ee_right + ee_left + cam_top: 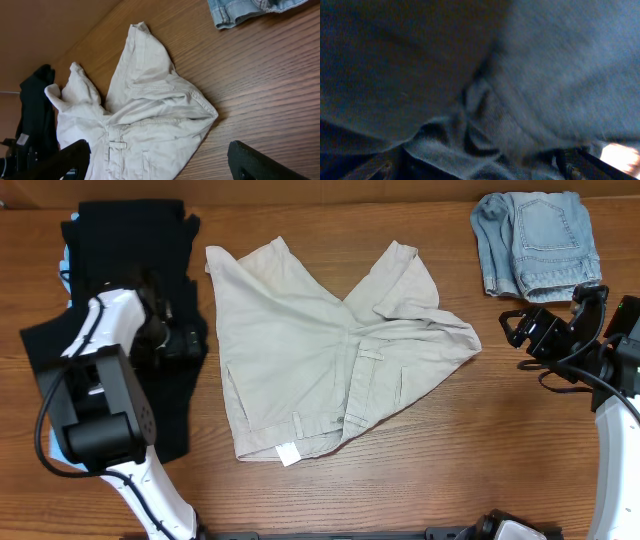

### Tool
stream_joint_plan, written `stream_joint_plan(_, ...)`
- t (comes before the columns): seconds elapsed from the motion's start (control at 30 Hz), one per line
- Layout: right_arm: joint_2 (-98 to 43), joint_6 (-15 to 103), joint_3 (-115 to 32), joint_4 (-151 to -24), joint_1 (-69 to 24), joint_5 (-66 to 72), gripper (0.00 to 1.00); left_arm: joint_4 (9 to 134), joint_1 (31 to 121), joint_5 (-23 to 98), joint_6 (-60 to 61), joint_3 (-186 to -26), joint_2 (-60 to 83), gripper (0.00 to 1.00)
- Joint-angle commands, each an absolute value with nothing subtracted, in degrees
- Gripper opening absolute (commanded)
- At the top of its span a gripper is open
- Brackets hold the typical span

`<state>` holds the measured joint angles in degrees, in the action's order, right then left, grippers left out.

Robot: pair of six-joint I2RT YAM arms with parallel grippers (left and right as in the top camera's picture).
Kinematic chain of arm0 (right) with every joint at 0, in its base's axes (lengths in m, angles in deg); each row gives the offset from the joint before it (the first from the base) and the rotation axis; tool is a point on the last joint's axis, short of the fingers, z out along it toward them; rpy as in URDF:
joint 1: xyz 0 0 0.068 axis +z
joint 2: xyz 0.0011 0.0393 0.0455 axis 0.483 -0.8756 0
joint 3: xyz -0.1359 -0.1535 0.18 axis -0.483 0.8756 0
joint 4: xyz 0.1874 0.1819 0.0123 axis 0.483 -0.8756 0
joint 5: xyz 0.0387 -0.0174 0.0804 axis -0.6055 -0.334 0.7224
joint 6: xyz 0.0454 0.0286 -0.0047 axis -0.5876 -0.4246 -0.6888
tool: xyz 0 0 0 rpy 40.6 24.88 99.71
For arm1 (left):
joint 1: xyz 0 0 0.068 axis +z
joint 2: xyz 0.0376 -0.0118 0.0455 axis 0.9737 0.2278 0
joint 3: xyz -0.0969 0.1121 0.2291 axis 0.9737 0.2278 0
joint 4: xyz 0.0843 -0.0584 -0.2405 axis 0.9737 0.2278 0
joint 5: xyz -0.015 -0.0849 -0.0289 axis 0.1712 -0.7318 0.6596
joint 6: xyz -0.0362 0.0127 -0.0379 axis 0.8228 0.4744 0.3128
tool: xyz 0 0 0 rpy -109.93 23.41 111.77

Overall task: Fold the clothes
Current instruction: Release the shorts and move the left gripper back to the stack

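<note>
— When you look down from above, where are the clothes?
— Your big beige shorts (330,350) lie spread out in the middle of the tabletop (480,440). A white tag (288,454) sits at their near edge. Black clothes (130,240) lie just beside them on the left. Blue denim shorts (535,240) sit in the far right corner, well apart.

— Is anything in the way?
— Your left arm (110,330) lies over the black clothes and hides part of them. Your right arm (610,410) is over bare wood near the denim shorts and touches no cloth.

— What are the fingers doing?
— Your right fingers (260,162) are spread wide with nothing between them. The right wrist view shows that well. Your left fingers (186,342) are down at the black clothes, dark on dark. They are open.

— Does the left wrist view help?
— Not much. It shows only blurry dark cloth, very close. The right wrist view shows the beige shorts with a belt loop (118,145), and a corner of the denim shorts.
</note>
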<state>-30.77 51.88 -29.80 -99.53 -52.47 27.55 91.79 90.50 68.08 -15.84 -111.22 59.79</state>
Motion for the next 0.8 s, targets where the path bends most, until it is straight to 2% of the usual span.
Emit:
stream_joint_plan(0.0, -29.3, 52.3, -31.5, -99.0, -52.7, 27.6, 0.92, 91.0, 94.6, 75.4, -18.0, -110.6, 59.7, 1.0)
stream_joint_plan(0.17, -29.3, 52.3, -31.5, -99.0, -52.7, 27.6, 0.92, 90.6, 97.9, 79.6, -18.0, -110.6, 59.7, 1.0)
stream_joint_plan(0.3, -29.3, 52.3, -31.5, -98.9, -52.7, 27.6, 0.92, 90.8, 100.3, 78.5, -17.8, -110.6, 59.7, 1.0)
stream_joint_plan(0.43, -29.3, 52.2, -31.5, -99.1, -52.7, 27.6, 0.92, 96.0, 100.6, 77.3, -15.1, -112.9, 59.7, 1.0)
stream_joint_plan(0.6, -29.3, 52.3, -31.5, -100.2, -50.9, 28.2, 0.92, 106.4, 99.4, 71.8, -16.1, -123.4, 59.6, 1.0)
stream_joint_plan(0.77, -29.3, 51.3, -31.8, -100.1, -43.3, 27.7, 0.91, 114.4, 96.6, 64.6, -18.9, -137.1, 58.0, 1.0)
